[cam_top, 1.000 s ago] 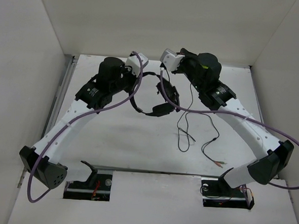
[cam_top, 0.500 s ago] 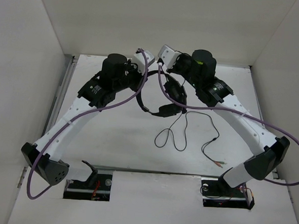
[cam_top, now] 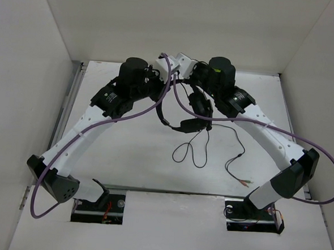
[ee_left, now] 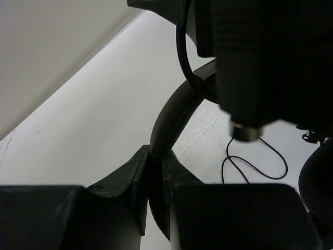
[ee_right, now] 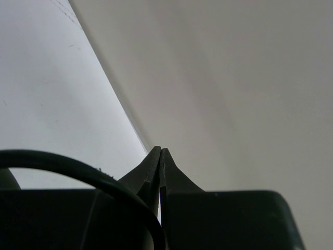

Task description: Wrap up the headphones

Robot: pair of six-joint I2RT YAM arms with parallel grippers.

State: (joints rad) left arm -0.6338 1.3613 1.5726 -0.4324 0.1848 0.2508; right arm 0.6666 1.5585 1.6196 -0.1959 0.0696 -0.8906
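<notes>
left pincer (ee_left: 156, 156) grips the light headphones (cam_top: 182, 112) by their stiff band (ee_left: 171, 112); right pincer (ee_right: 159, 156) tips sit pressed together; the limp, thin cable (cam_top: 174, 155) likely needs pinching close to the earcup (cam_top: 191, 125).

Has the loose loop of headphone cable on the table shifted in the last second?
Yes. The cable loop has slid left across the table, away from the coloured plugs, which have stayed put.
</notes>
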